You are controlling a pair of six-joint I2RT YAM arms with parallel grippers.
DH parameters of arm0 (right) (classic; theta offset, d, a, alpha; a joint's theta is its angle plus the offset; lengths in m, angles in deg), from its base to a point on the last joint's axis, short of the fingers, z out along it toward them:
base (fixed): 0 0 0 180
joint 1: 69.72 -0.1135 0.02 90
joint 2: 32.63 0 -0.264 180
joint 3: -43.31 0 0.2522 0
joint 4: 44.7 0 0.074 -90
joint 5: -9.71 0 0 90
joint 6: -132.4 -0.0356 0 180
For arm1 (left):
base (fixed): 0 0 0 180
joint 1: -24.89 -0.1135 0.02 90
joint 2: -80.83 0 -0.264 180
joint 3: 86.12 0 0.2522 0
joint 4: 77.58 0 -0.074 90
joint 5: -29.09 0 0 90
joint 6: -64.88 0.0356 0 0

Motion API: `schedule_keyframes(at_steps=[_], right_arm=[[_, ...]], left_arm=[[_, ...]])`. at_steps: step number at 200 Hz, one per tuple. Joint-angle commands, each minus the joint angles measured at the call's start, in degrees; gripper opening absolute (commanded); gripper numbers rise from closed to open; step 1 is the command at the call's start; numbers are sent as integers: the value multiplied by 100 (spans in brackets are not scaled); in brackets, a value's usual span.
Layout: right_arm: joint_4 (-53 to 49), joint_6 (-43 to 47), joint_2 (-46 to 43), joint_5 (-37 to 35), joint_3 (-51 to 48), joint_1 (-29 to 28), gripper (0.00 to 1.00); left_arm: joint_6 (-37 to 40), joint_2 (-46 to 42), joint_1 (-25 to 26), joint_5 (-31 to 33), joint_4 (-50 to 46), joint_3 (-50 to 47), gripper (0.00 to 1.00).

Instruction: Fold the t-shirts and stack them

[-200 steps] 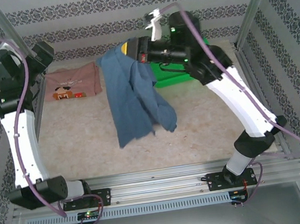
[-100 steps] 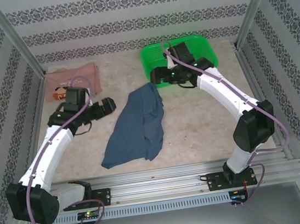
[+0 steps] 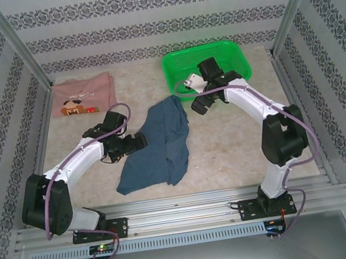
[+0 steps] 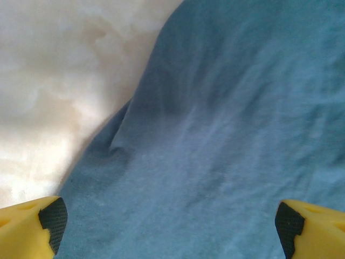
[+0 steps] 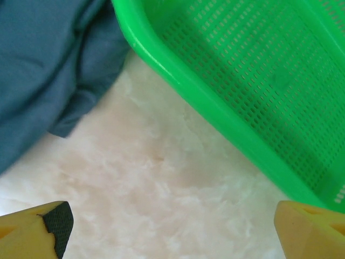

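We are seeing the slate-blue t-shirt lying crumpled mid-table, its long axis running diagonally from a far tip just beside the green mesh basket down to the near left. The pink t-shirt is lying flat in the far left corner, showing a pixel-art moustached face under a line of writing too small for us to read. The left gripper is hovering with jaws spread wide over the blue shirt's left edge, gripping nothing, while the right gripper is hanging equally wide and empty over bare table between shirt tip and basket.
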Motion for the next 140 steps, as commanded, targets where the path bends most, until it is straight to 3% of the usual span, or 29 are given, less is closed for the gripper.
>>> schedule_keyframes(at_steps=[1,74,140], right_arm=[[195,1394,439,-175,321,130,95],[342,1738,1641,-200,1175,542,92],[294,1491,1786,-27,1590,773,87]], left_arm=[[-270,104,59,125,198,-125,100],[-214,146,60,535,-96,-148,100],[-113,182,51,510,-77,-57,100]])
